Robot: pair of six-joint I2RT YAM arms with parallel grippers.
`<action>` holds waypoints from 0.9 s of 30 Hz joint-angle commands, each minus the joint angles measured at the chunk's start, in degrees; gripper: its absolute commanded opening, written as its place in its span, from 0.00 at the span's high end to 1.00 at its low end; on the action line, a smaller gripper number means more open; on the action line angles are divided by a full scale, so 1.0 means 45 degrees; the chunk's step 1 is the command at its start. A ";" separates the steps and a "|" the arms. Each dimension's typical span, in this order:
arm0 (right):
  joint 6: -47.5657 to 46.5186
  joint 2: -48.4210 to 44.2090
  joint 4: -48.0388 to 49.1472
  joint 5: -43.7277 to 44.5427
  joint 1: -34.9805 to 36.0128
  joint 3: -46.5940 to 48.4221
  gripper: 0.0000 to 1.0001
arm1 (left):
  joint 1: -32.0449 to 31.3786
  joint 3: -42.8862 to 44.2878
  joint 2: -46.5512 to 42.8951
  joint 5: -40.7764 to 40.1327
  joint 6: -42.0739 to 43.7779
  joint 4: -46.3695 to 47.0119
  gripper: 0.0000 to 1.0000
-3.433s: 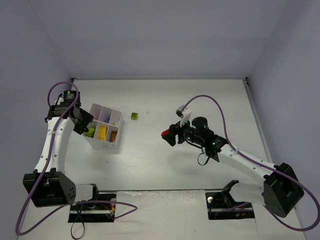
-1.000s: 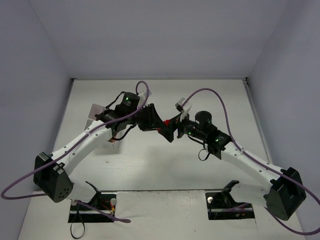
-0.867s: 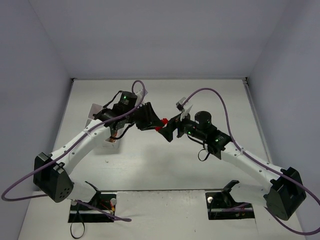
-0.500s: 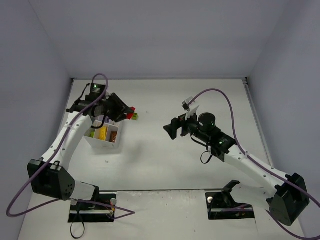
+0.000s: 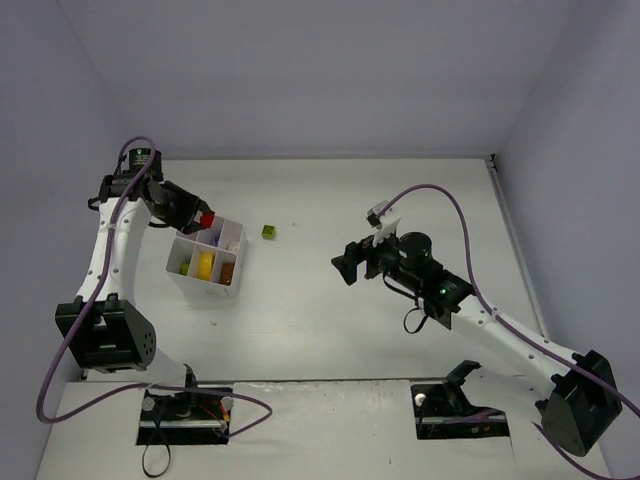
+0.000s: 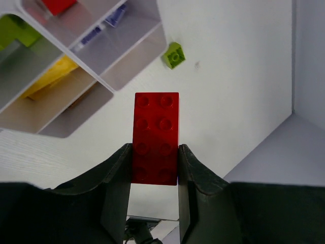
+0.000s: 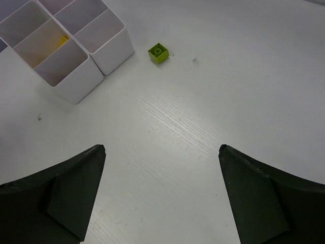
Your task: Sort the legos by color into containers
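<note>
My left gripper point(image 5: 201, 218) is shut on a red lego point(image 5: 208, 220) and holds it above the back edge of the white tray point(image 5: 203, 286). In the left wrist view the red lego point(image 6: 156, 137) stands between the fingers point(image 6: 116, 178), over the table beside the tray point(image 6: 137, 56). The cells hold another red lego point(image 6: 56, 5), a green one point(image 6: 15, 33), a yellow one point(image 6: 48, 76) and lilac ones point(image 6: 109, 18). A loose green lego point(image 5: 269, 232) lies right of the tray. My right gripper point(image 5: 345, 268) is open and empty above mid-table.
In the right wrist view the loose green lego point(image 7: 159, 52) lies just right of the tray point(image 7: 76, 84). Grey walls close in the table on the left, back and right. A purple cable loops over each arm.
The left gripper took the red lego from the right gripper at mid-table and carried it left to the tray. The right gripper opened and drew back a little.
</note>
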 commanded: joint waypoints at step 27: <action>0.0016 -0.0391 0.0816 0.0092 -0.0530 -0.0270 0.09 | 0.2261 0.1348 0.2365 -0.0260 0.0394 -0.0582 0.70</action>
